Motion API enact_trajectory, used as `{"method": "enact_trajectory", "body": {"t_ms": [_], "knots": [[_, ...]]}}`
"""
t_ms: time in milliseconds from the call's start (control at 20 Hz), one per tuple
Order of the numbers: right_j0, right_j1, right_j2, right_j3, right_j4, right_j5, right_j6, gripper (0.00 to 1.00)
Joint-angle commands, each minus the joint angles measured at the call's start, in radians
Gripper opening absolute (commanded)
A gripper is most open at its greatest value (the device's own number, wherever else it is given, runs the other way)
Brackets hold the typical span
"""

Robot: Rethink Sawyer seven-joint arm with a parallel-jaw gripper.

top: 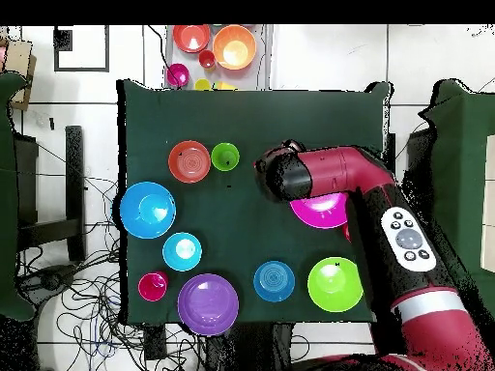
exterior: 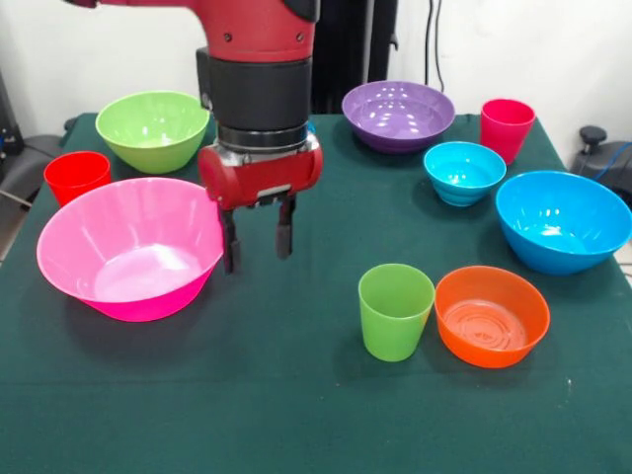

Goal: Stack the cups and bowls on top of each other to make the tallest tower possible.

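Observation:
My gripper (exterior: 257, 243) hangs open and empty just right of the large hot pink bowl (exterior: 128, 247), its fingers pointing down near the bowl's rim. The lime green bowl (exterior: 153, 128) and the red-orange cup (exterior: 77, 176) stand behind the pink bowl. The purple bowl (exterior: 398, 114), the crimson-pink cup (exterior: 507, 126), a small cyan bowl (exterior: 464, 170) and the large blue bowl (exterior: 563, 219) are on the right. The lime green cup (exterior: 395, 311) and the orange bowl (exterior: 491, 316) stand in front. A second small cyan bowl (top: 275, 280) shows only in the overhead view. Nothing is stacked.
The table is covered with a dark green cloth (exterior: 296, 415). In the overhead view the arm (top: 372, 208) covers part of the hot pink bowl (top: 321, 209). More bowls (top: 234, 46) lie off the table past its near edge.

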Motion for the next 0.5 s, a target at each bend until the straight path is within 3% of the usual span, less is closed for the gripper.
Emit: {"method": "enact_trajectory", "body": {"t_ms": [50, 500], "knots": [[-0.018, 0.055, -0.013, -0.094, -0.1, 0.091, -0.182, 1.0], [-0.09, 0.103, -0.026, -0.002, -0.105, 0.021, -0.111, 1.0]]}}
